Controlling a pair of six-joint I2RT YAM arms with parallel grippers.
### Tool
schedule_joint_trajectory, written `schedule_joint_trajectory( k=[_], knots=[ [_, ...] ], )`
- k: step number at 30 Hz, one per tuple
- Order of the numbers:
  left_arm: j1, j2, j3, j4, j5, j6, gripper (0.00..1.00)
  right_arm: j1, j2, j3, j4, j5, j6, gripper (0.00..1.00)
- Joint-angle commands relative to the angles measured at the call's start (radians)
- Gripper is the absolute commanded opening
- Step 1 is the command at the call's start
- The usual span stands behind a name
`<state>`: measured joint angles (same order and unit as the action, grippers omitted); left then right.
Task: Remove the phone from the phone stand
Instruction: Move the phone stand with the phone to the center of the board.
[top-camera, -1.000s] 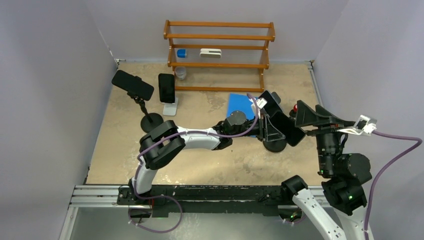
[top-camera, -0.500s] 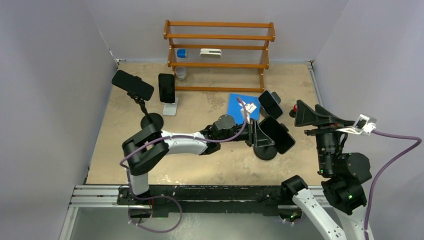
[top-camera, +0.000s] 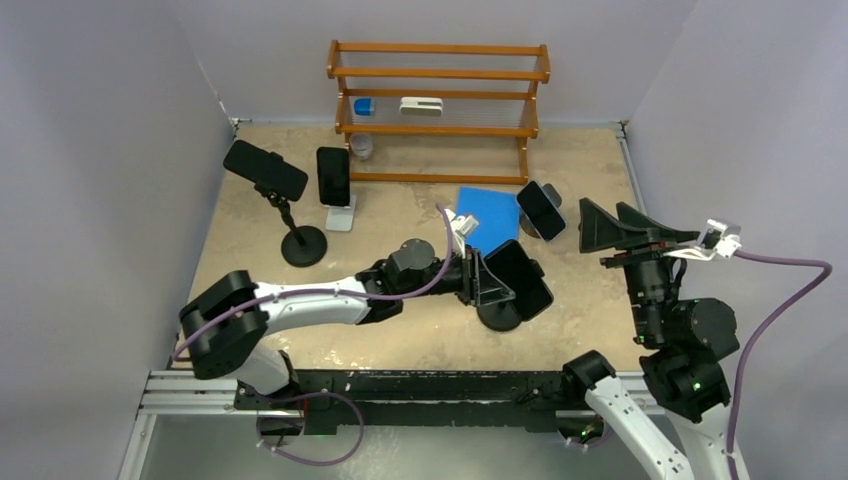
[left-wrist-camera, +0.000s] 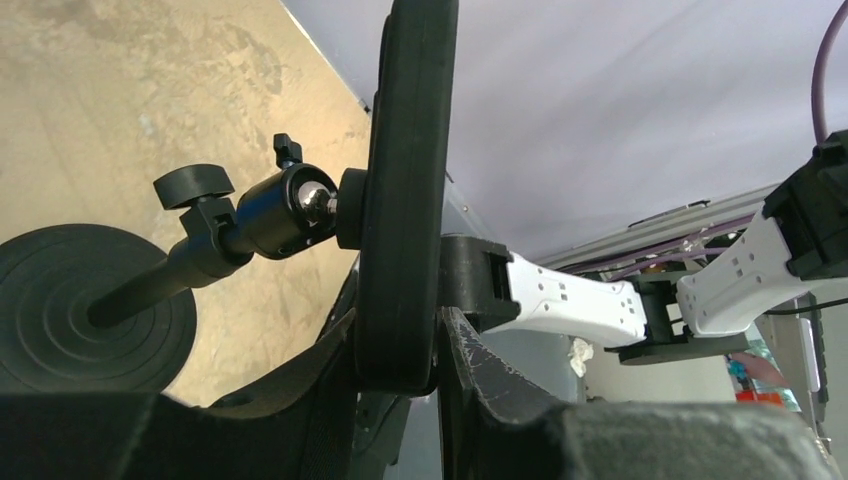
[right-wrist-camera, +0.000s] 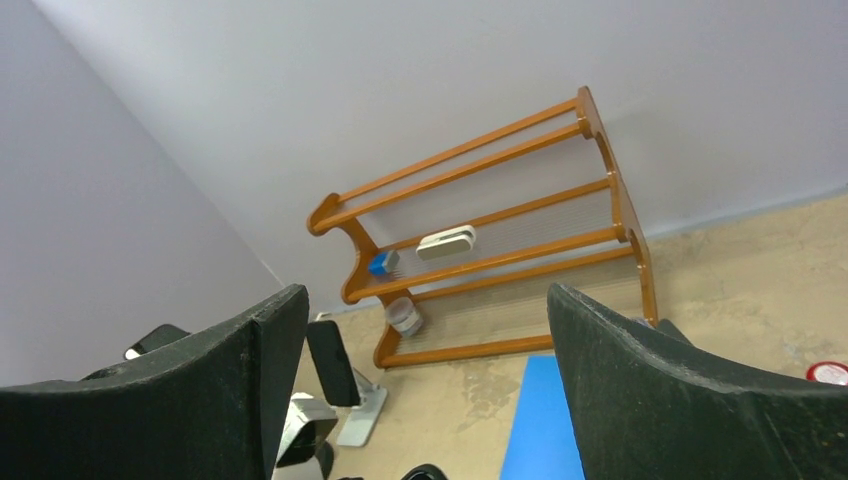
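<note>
A black phone (top-camera: 527, 277) is clipped to a black phone stand with a round base (top-camera: 497, 318) near the table's middle front. My left gripper (top-camera: 497, 283) is shut on the phone's lower end. In the left wrist view the phone (left-wrist-camera: 405, 190) shows edge-on between my fingers (left-wrist-camera: 490, 380), and the stand's ball joint (left-wrist-camera: 300, 205) is still fixed to its back above the round base (left-wrist-camera: 90, 310). My right gripper (top-camera: 610, 222) hovers open at the right with nothing between its fingers (right-wrist-camera: 660, 400).
A wooden rack (top-camera: 438, 100) stands at the back. A blue mat (top-camera: 485, 212) lies mid-table, with another phone (top-camera: 541, 209) on a stand beside it. At the left are a phone on a black stand (top-camera: 265, 170) and one on a white stand (top-camera: 334, 176).
My left arm has pulled the gripped phone, with its stand still attached, leftward and nearer. The right gripper has shifted slightly left and stays open.
</note>
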<state>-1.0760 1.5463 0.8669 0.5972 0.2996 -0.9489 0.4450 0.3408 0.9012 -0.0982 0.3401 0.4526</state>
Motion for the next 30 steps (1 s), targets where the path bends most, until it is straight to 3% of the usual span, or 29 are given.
schedule_joint_trajectory(
  k=[1,9,20,24,30],
  knots=[
    [-0.003,-0.159,-0.045,0.024,-0.101,0.049,0.00,0.014,0.017,0.029,0.079,-0.081,0.004,0.90],
    [0.043,-0.310,-0.189,-0.052,-0.170,0.034,0.00,0.014,0.100,0.003,0.126,-0.190,0.019,0.89],
    [0.136,-0.518,-0.317,-0.191,-0.175,0.047,0.00,0.016,0.407,0.058,0.108,-0.288,0.012,0.84],
    [0.146,-0.558,-0.301,-0.257,-0.182,0.081,0.00,0.060,0.541,0.131,0.100,-0.244,0.011,0.81],
    [0.149,-0.593,-0.287,-0.351,-0.210,0.113,0.00,0.264,0.698,0.245,0.082,-0.003,-0.011,0.83]
  ],
)
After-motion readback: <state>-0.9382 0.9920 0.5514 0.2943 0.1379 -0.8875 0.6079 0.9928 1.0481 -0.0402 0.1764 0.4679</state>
